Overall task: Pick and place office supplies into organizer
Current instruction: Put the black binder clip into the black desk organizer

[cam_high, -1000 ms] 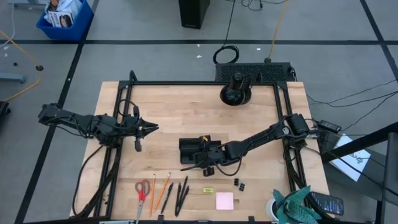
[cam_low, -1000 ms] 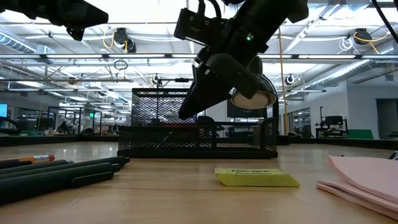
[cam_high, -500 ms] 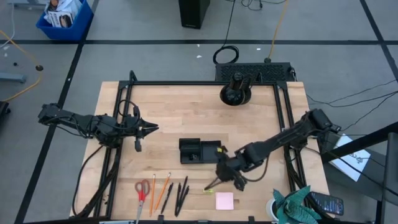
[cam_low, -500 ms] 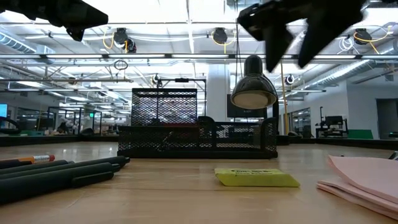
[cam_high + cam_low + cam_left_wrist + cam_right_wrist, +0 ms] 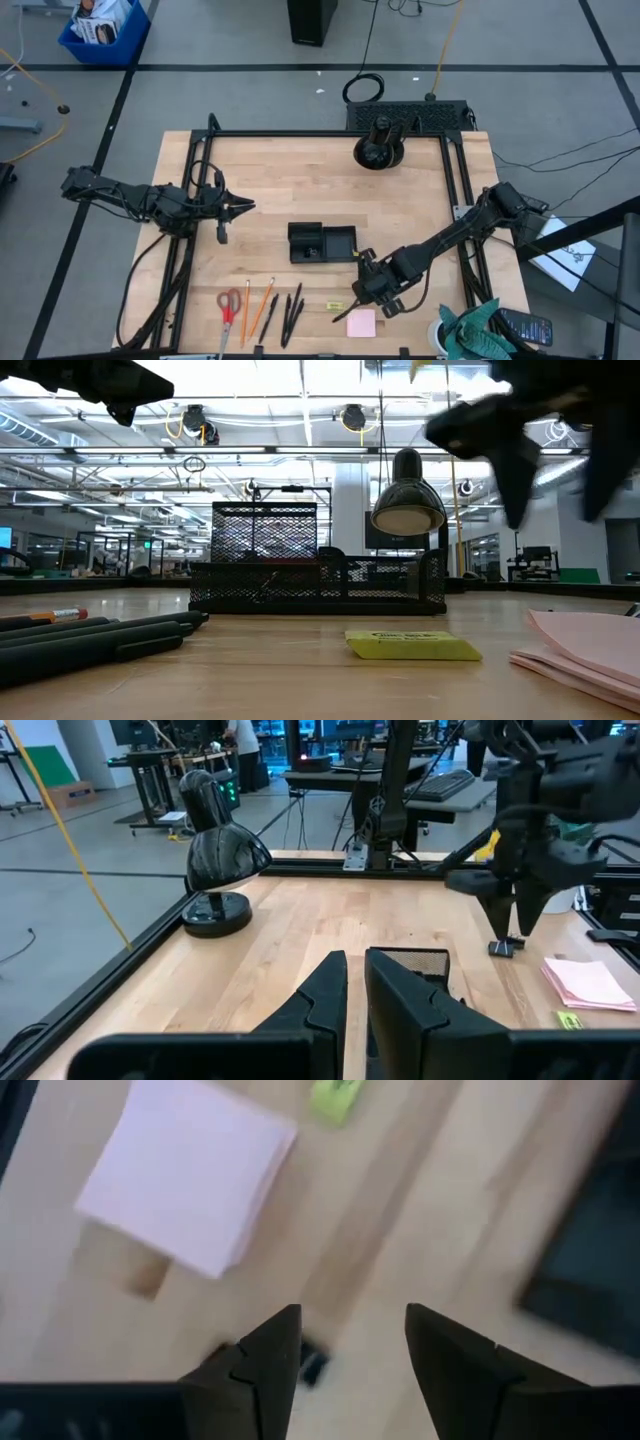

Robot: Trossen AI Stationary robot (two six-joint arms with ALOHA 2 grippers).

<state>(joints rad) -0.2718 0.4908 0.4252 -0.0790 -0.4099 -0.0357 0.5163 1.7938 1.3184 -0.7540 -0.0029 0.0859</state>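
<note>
While my right hand [image 5: 372,292] hangs with fingers partly open and empty over the small black clips [image 5: 312,1364], just above the pink sticky-note pad [image 5: 361,322] in the lower middle of the high view, I fear a bad descent. The clips are tiny, so the fingers may push them away or catch the pad edge. The organizer [image 5: 322,242] waits in the frame centre, well apart from the pencils [image 5: 260,305] and scissors [image 5: 228,307] at lower left. My left hand [image 5: 240,207] rests at middle left, fingers nearly together and empty. The high view hides the clips under the arm, and the low view shows the right hand only as a dark blur.
</note>
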